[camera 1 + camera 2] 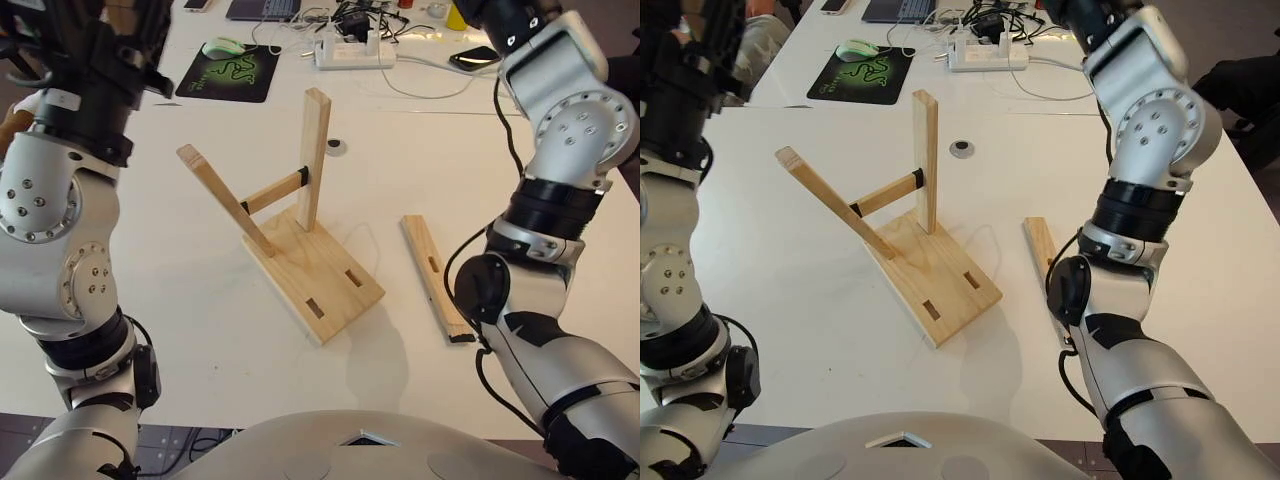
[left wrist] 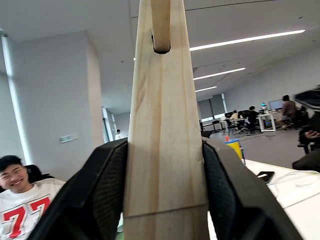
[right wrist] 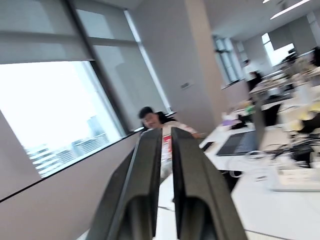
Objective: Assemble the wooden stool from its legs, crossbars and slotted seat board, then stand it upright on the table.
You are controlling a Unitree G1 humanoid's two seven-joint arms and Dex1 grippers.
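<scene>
The slotted seat board (image 1: 322, 283) lies flat in the middle of the white table (image 1: 200, 300). Two legs stand in it, one upright (image 1: 314, 160) and one leaning left (image 1: 222, 198), joined by a crossbar (image 1: 272, 193). Two slots near the board's front end are bare. Another leg (image 1: 434, 273) lies loose on the table to the right of the board. Both arms are raised high off the table. In the left wrist view my left gripper (image 2: 165, 192) is shut on a wooden leg (image 2: 162, 130) with a slot near its far end. My right gripper (image 3: 166, 134) is shut with nothing in it.
At the table's far side are a black mouse pad (image 1: 228, 72) with a green mouse, a white power strip (image 1: 355, 52) with cables, and a dark phone (image 1: 475, 57). A round cable grommet (image 1: 335, 147) sits just behind the stool parts.
</scene>
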